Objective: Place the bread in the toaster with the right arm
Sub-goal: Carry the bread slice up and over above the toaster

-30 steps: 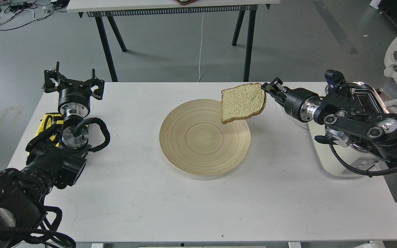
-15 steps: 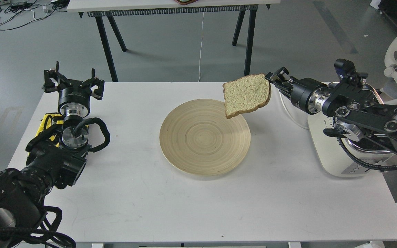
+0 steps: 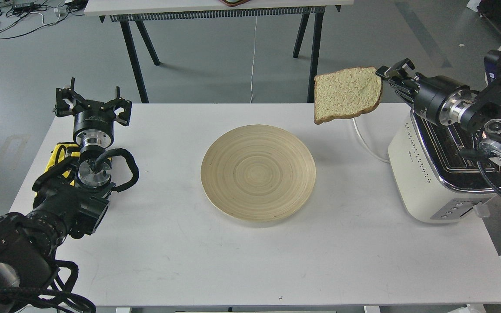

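The bread (image 3: pixel 347 94) is a pale speckled slice with brown crust, held in the air over the table's far right edge, left of the toaster. My right gripper (image 3: pixel 386 74) is shut on its right edge, above the toaster's far end. The toaster (image 3: pixel 437 169) is cream-white with a chrome top and stands at the table's right side; its slots are partly hidden by my right arm. My left gripper (image 3: pixel 91 103) is open and empty at the table's far left.
A round wooden plate (image 3: pixel 258 171) lies empty at the table's middle. A white cord (image 3: pixel 365 141) runs from the toaster across the table. A yellow object (image 3: pixel 61 156) sits under my left arm. Another table (image 3: pixel 215 8) stands behind.
My right gripper has lifted the bread up and to the right, from over the plate's right rim to beside the toaster. The left arm has not moved.
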